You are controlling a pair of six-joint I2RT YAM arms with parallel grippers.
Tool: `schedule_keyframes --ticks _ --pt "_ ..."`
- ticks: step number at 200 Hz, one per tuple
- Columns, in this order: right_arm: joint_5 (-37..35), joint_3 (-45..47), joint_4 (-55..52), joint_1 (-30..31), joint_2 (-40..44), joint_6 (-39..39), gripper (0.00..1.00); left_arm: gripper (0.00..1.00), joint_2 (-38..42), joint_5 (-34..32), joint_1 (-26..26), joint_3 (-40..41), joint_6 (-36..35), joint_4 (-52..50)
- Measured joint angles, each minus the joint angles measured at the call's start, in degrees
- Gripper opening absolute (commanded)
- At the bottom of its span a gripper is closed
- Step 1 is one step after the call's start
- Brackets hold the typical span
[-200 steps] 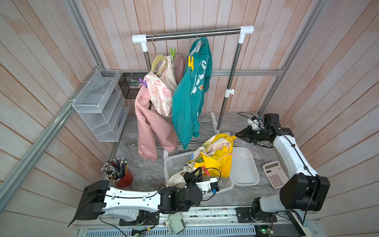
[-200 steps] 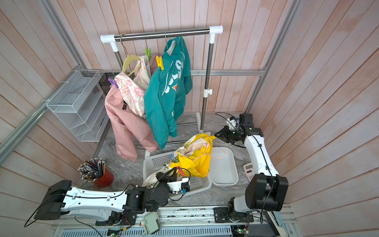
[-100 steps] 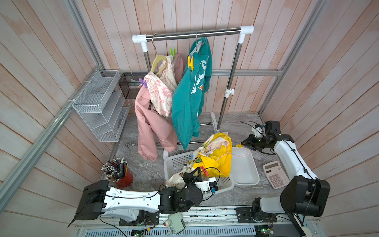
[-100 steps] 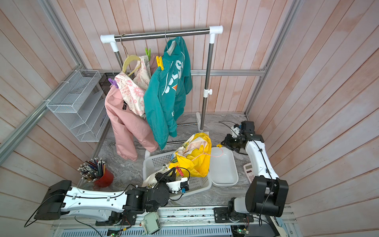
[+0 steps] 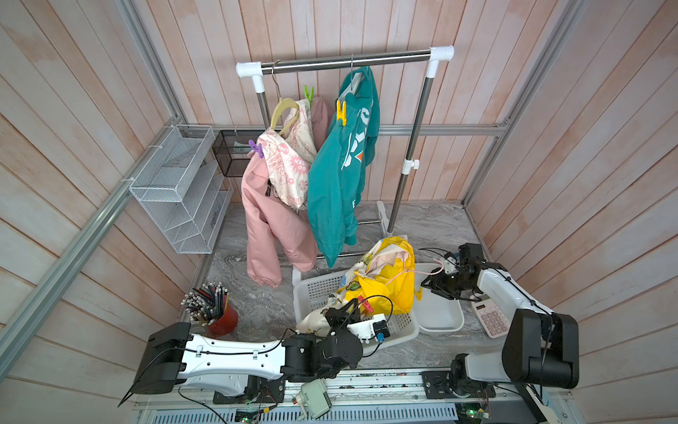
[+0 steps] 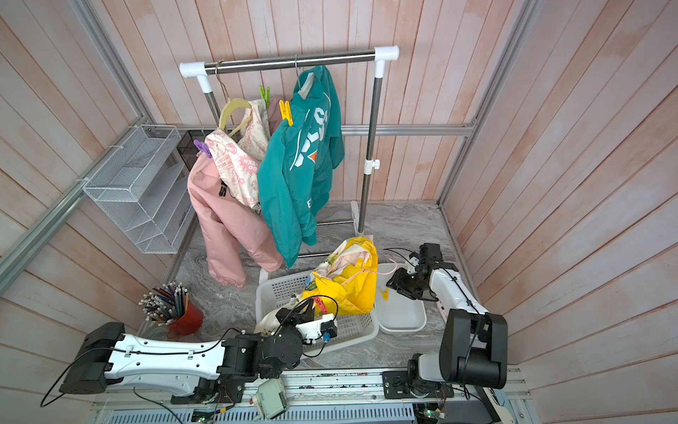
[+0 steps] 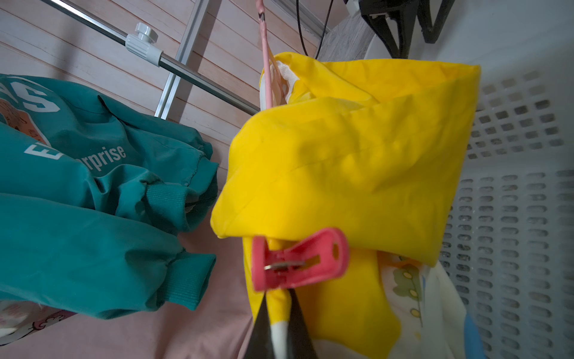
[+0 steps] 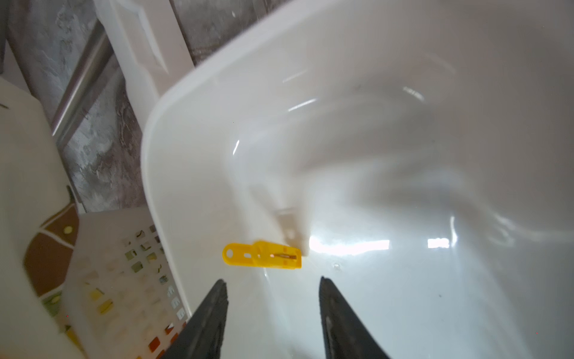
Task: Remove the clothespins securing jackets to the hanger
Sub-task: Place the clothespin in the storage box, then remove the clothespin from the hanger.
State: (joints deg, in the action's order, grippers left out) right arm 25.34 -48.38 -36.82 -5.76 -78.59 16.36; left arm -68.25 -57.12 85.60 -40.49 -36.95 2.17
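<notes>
The pink jacket [image 5: 268, 220] and the teal jacket [image 5: 337, 176] hang on the rail, with a green clothespin [image 5: 309, 93], a yellow clothespin [image 5: 341, 113] and a purple clothespin [image 5: 256, 148] clipped on them. A yellow jacket [image 5: 389, 279] lies heaped in the white basket [image 5: 315, 290]. My left gripper [image 7: 273, 292] is shut on a red clothespin [image 7: 298, 259] at that jacket's edge. My right gripper [image 8: 271, 279] stands open over the white tub [image 8: 403, 124]. A loose yellow clothespin [image 8: 262, 255] lies in the tub just beyond the fingertips, also visible as a yellow clothespin [image 6: 383, 293] in a top view.
A pink calculator [image 5: 491, 319] lies right of the tub. A red cup of pencils [image 5: 216, 312] stands at the front left. A wire shelf [image 5: 176, 183] lines the left wall and a black mesh box [image 5: 234, 154] hangs on the back wall. The rail's right post [image 5: 407, 165] stands behind the basket.
My right gripper has come forward from the back right to over the white tub, opened and let go of a yellow clothespin. The left arm has not moved.
</notes>
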Motion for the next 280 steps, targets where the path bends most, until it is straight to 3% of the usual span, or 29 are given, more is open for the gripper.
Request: schedule_keyframes --ticks 54,129,167,231,280 --pt "-3.15 -3.06 5.68 0.00 13.97 0.04 0.62 0.00 1.40 2.97 -1.86 -1.33 5.79 -2.80" --pt "3.52 5.84 18.25 0.04 28.06 0.76 0.62 0.00 4.96 12.20 -6.99 -8.09 19.02 -10.23" --pt "6.58 9.42 30.08 1.64 33.77 3.41 0.62 0.00 5.70 17.77 -9.62 -9.60 25.59 -12.92" --pt "6.19 11.21 47.67 15.28 32.96 4.28 0.64 0.00 7.43 27.41 -15.85 -9.62 35.41 -15.43" --pt "5.88 11.17 58.36 18.91 27.15 4.24 0.64 0.00 7.96 32.63 -17.68 -9.62 39.01 -16.17"
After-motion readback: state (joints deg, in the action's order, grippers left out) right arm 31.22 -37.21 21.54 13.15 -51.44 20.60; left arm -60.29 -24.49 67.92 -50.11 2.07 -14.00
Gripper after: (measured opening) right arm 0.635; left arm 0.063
